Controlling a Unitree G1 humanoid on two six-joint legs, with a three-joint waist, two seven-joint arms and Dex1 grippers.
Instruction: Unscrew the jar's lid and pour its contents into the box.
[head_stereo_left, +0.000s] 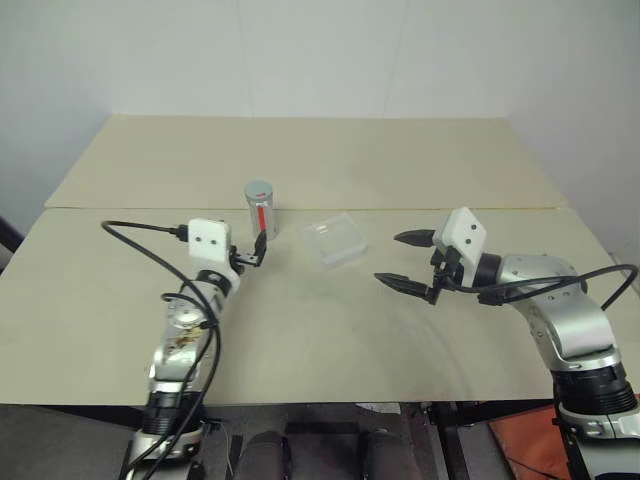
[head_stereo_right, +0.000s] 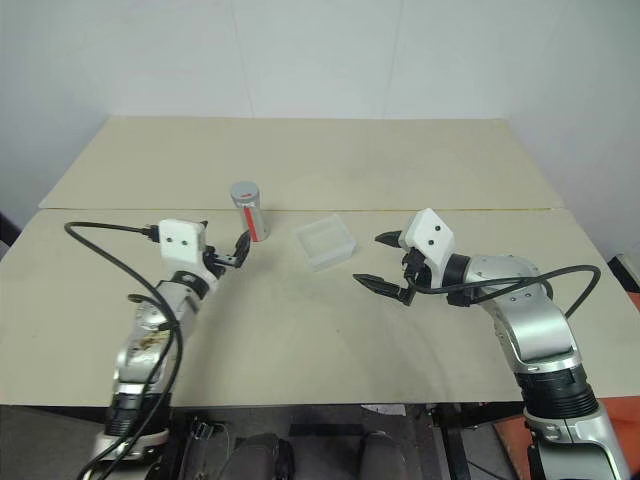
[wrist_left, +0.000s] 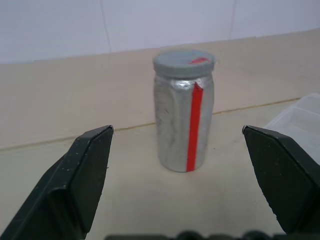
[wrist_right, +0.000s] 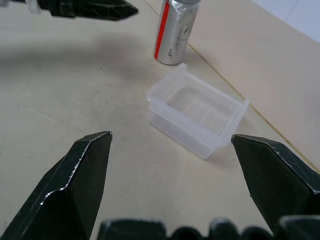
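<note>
Both tools open over the surface, jar upright with its lid on.

The jar (head_stereo_left: 260, 208) stands upright on the beige surface (head_stereo_left: 300, 320), left of centre, with the grey-blue lid (wrist_left: 185, 62) on top and its red stripe facing the near side. The left tool (head_stereo_left: 255, 248) sits just near the jar, fingers (wrist_left: 82, 175) spread wide and holding nothing, apart from the jar. The clear box (head_stereo_left: 334, 241) lies just right of the jar, not touching it, and looks empty. The right tool (head_stereo_left: 407, 261) hovers right of the box, jaws wide apart and empty, pointing toward it.
</note>
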